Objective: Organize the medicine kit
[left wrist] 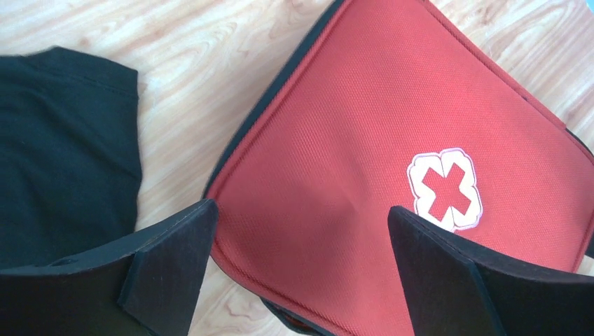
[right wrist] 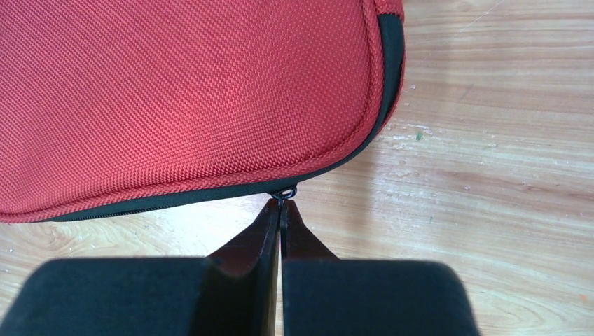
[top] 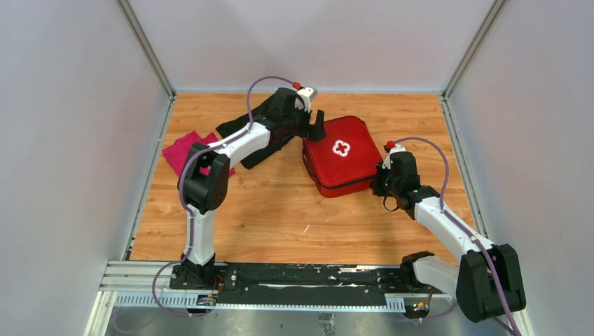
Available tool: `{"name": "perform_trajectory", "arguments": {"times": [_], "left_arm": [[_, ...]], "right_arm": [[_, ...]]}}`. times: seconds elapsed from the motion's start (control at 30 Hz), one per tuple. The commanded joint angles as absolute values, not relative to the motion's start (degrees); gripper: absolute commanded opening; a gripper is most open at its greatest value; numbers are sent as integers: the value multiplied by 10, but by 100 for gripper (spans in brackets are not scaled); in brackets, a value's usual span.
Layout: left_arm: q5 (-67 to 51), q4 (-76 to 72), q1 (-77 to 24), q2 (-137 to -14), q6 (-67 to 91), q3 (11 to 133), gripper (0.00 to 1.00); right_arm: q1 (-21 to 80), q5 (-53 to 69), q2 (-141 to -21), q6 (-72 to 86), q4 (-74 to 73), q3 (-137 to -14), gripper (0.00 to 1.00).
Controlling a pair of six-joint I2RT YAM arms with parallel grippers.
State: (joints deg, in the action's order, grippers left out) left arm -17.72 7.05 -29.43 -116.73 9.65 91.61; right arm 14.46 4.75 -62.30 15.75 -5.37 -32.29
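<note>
Where the medicine kit (top: 343, 157) lies flat on the table (top: 280, 210), cross up, its zip pull (right wrist: 284, 192) sits at the near-right edge, pinched in the closed right gripper (right wrist: 281, 210); zip line runs along that edge; left gripper (left wrist: 301, 213) gapes empty over the far-left corner.

The medicine kit (right wrist: 175, 91) is matt coarse-woven fabric, its zipper pull (right wrist: 284, 192) metal, the table (right wrist: 490, 175) smooth wood.

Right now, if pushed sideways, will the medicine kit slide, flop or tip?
Probably slides, not tips: the medicine kit lies flat and low on the wooden table. Its woven fabric looks soft, so it may dent. The right gripper pinches its zipper pull, so it might pivot.
</note>
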Motion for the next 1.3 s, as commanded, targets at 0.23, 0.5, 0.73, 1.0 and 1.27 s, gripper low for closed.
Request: {"name": "perform_trajectory", "arguments": {"times": [0.23, 0.5, 0.73, 1.0, 1.27], "left_arm": [[-155, 35, -284, -1202, 71, 993, 99], [-217, 75, -284, -1255, 90, 1012, 93], [-292, 37, -284, -1245, 133, 950, 88], [-359, 4, -285, -1190, 166, 876, 84], [-325, 26, -289, -1062, 170, 744, 81]], "right_arm": [[139, 69, -621, 143, -74, -331, 0], [139, 69, -627, 141, -73, -337, 0], [139, 67, -639, 131, -68, -341, 0], [139, 130, -642, 104, -60, -343, 0], [141, 148, -643, 92, -73, -352, 0]]}}
